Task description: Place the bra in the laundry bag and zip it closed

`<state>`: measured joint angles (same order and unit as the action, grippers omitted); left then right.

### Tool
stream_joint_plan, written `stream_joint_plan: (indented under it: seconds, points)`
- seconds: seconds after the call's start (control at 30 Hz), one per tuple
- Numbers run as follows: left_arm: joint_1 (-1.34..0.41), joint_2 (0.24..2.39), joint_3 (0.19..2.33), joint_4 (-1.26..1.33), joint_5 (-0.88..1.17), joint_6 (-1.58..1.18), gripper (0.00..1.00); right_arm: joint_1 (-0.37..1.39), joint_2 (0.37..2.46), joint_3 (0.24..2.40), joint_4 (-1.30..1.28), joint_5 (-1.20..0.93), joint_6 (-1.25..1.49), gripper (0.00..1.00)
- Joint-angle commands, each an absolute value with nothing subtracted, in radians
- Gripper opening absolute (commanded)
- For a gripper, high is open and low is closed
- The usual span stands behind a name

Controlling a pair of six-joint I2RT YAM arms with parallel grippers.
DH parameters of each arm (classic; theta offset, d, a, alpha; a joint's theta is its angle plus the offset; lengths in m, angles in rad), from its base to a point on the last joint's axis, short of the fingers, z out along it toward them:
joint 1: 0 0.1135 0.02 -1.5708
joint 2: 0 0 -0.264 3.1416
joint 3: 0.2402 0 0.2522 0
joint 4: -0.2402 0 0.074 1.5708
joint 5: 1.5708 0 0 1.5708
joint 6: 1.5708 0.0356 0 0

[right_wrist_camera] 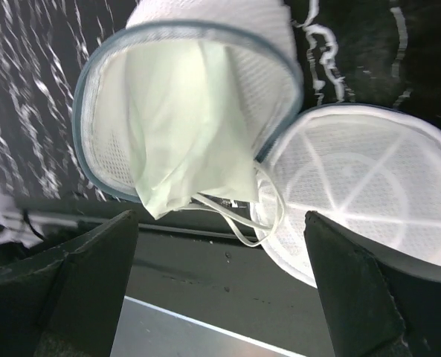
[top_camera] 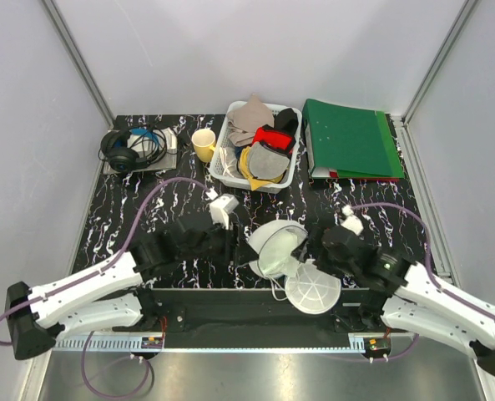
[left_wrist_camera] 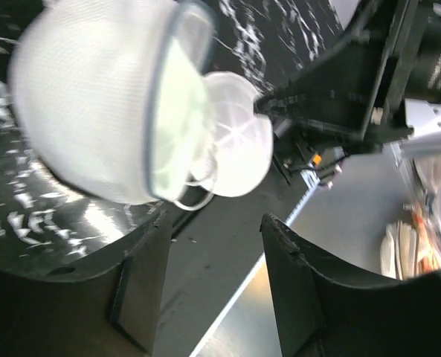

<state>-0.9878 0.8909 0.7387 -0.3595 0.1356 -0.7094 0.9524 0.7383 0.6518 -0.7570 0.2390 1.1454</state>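
The white mesh laundry bag (top_camera: 274, 238) lies open on its side near the table's front edge. Its round lid (top_camera: 312, 288) hangs flat over the edge, unzipped. The pale bra (right_wrist_camera: 183, 126) sits inside the bag (right_wrist_camera: 205, 44), with a fold and a strap (right_wrist_camera: 268, 216) spilling out toward the lid (right_wrist_camera: 369, 186). My left gripper (top_camera: 229, 242) is open and empty just left of the bag. In the left wrist view the gripper (left_wrist_camera: 213, 230) is short of the bag (left_wrist_camera: 86, 111), the bra (left_wrist_camera: 179, 119) and the lid (left_wrist_camera: 239, 145). My right gripper (top_camera: 310, 246) is open and empty beside the bag's right rim, its own view (right_wrist_camera: 220, 223) facing the opening.
A white lattice basket (top_camera: 272, 185) of grey, red and yellow garments stands at the back centre. Beside it are a yellow cup (top_camera: 203, 144), headphones (top_camera: 130, 149) at the back left and a green folder (top_camera: 351, 138) at the back right. A small white block (top_camera: 223, 209) is part of my left arm.
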Motion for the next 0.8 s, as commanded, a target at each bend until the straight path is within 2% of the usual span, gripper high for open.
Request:
stream_joint_plan:
  seconds: [0.0, 0.13, 0.23, 0.4, 0.5, 0.67, 0.77]
  points:
    - [-1.109, 0.962, 0.853, -0.262, 0.040, -0.715, 0.55, 0.948, 0.580, 0.605, -0.932, 0.402, 1.302, 1.00]
    - [-1.235, 1.128, 0.936, -0.256, 0.003, -0.683, 0.56, 0.948, 0.448, 0.552, -0.991, 0.411, 1.403, 1.00]
    - [-1.270, 1.245, 0.998, -0.256, -0.037, -0.667, 0.55, 0.948, 0.454, 0.512, -0.991, 0.399, 1.425, 1.00]
    - [-1.278, 1.405, 1.074, -0.264, -0.070, -0.627, 0.47, 0.950, 0.668, 0.511, -0.977, 0.350, 1.437, 0.98]
    - [-1.281, 1.460, 1.091, -0.252, -0.072, -0.629, 0.45, 0.948, 0.780, 0.509, -0.951, 0.328, 1.434, 0.92]
    - [-1.276, 1.552, 1.094, -0.218, -0.123, -0.620, 0.45, 0.948, 0.877, 0.525, -0.858, 0.333, 1.405, 0.87]
    - [-1.223, 1.600, 1.043, -0.207, -0.173, -0.712, 0.46, 0.948, 0.925, 0.549, -0.825, 0.351, 1.375, 0.86]
